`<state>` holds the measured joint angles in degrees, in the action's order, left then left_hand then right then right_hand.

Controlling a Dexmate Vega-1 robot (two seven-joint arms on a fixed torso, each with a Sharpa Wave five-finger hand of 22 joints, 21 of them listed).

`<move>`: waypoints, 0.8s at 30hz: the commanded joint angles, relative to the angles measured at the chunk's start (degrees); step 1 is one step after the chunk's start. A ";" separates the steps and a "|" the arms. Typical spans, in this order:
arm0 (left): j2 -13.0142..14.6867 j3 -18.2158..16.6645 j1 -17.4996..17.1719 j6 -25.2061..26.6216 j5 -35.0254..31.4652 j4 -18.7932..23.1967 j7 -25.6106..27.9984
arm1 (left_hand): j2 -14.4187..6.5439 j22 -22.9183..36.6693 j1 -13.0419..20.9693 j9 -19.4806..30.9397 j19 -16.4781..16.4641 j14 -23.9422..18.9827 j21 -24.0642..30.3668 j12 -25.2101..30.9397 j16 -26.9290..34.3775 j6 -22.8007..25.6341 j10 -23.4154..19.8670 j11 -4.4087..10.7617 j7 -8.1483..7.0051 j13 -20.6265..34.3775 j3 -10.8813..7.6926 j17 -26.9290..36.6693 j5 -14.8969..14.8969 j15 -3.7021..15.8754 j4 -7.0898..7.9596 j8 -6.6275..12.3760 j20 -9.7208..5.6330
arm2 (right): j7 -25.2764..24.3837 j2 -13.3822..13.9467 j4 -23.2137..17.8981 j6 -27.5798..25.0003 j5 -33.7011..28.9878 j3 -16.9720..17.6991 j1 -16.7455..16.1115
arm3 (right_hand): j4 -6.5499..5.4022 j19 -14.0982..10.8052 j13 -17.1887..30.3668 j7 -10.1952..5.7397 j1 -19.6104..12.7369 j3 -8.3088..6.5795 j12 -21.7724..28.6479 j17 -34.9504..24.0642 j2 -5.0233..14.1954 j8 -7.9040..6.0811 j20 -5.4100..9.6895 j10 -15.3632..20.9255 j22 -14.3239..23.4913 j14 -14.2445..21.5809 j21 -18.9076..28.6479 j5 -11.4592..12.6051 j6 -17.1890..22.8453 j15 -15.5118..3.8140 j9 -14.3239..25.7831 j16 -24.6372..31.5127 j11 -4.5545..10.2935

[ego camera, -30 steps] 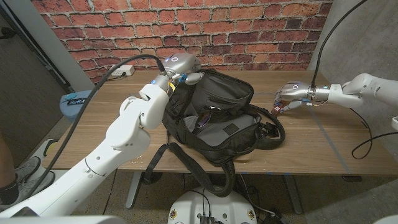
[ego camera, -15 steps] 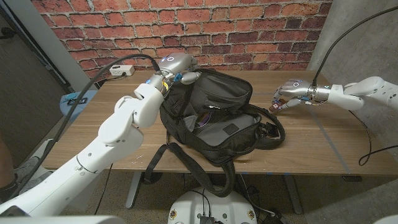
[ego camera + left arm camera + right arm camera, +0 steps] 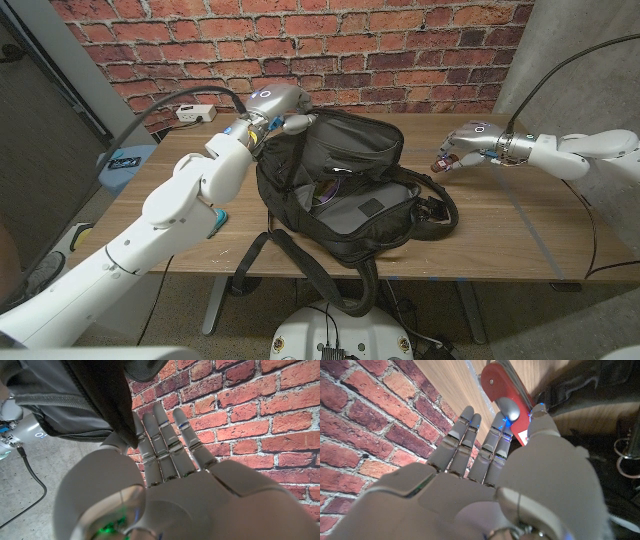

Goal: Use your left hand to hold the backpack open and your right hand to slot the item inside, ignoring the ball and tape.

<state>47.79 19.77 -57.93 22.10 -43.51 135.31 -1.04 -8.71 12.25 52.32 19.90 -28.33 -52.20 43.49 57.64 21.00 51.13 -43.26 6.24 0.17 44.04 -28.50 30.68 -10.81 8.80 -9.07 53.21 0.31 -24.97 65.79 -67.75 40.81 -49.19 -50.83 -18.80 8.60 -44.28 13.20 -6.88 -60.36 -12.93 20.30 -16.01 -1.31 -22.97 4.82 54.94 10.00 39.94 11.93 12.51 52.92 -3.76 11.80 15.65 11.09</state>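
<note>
The black backpack point(image 3: 350, 205) lies on the wooden table point(image 3: 500, 230) with its main compartment unzipped and gaping toward me. My left hand point(image 3: 275, 102) grips the upper rim at the bag's far left corner and holds it raised. In the left wrist view the black fabric point(image 3: 75, 395) runs between the thumb and the straight fingers point(image 3: 165, 440). My right hand point(image 3: 468, 145) hovers just right of the bag, pinching a small red item point(image 3: 440, 165). In the right wrist view the red item point(image 3: 502, 387) sits between thumb tip and fingers point(image 3: 465, 440), next to the bag's edge point(image 3: 605, 415).
A white power strip point(image 3: 195, 113) lies at the table's far left edge. A teal object point(image 3: 215, 222) shows under my left forearm near the front edge. The bag's strap point(image 3: 330, 280) hangs over the front edge. Bare wood point(image 3: 520, 215) lies below the right hand.
My left arm has swung out to the left while its hand keeps the rim up. The right hand has risen slightly with the red item.
</note>
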 commanded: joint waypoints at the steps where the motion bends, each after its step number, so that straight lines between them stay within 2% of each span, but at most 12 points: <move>1: 2.55 -2.03 -0.14 -3.53 4.96 -1.90 3.96 | -0.14 -0.03 0.50 0.05 0.05 -0.61 0.38 0.28 -0.32 -0.18 0.11 -0.01 -0.08 0.14 -0.45 0.23 -0.34 0.11 0.07 0.25 -0.13 | 7.01 3.49 -10.93 -3.90 6.62 13.87 -12.43 | -0.03 -0.27 0.13 -4.65 -2.51 0.45 -0.30 -0.21 2.92 -0.04 6.03 0.23 0.15 0.70 -0.02 -0.10 5.15 -9.82 0.87 -0.15 -0.04; 12: 3.81 -2.08 1.64 -6.14 7.35 -3.90 5.04 | -0.17 -0.11 0.42 0.07 0.22 -0.67 0.74 0.28 -0.36 -0.28 0.00 -0.22 -0.08 -0.06 -0.37 0.33 -0.31 0.03 0.16 0.40 -0.10 | 10.04 5.39 -16.93 -7.65 11.28 21.31 -19.96 | -0.16 -0.22 0.23 -4.56 -2.67 0.81 -0.43 -0.40 3.12 -0.08 5.97 0.34 0.16 0.89 -0.06 -0.23 5.31 -9.81 0.88 -0.33 -0.24; 24: 4.86 -2.20 2.82 -9.45 10.09 -6.38 6.20 | -0.16 -0.17 0.40 -0.07 0.34 -0.68 1.04 0.35 -0.41 -0.40 0.17 -0.11 -0.07 0.03 -0.35 0.40 -0.30 0.14 0.17 0.43 -0.14 | 13.52 7.21 -23.40 -12.32 19.53 28.46 -28.00 | -0.25 -0.12 0.20 -4.50 -2.76 1.12 -0.59 -0.55 3.29 0.04 5.98 0.42 0.16 1.09 -0.11 -0.34 5.08 -9.80 0.90 -0.46 -0.33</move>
<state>51.53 17.85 -56.16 15.71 -36.02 131.05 3.90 -8.71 11.97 52.32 19.66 -28.33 -52.20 44.18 57.64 20.67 51.13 -43.27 6.22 0.17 44.05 -28.50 30.95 -10.80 8.80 -9.07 53.21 0.31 -14.65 71.28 -84.94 32.30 -35.97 -29.40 -39.27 8.44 -44.28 13.20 -6.89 -60.35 -12.15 19.85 -16.38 -1.16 -22.78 4.81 55.12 10.00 40.37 11.93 12.31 52.91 -3.99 11.80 15.25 10.87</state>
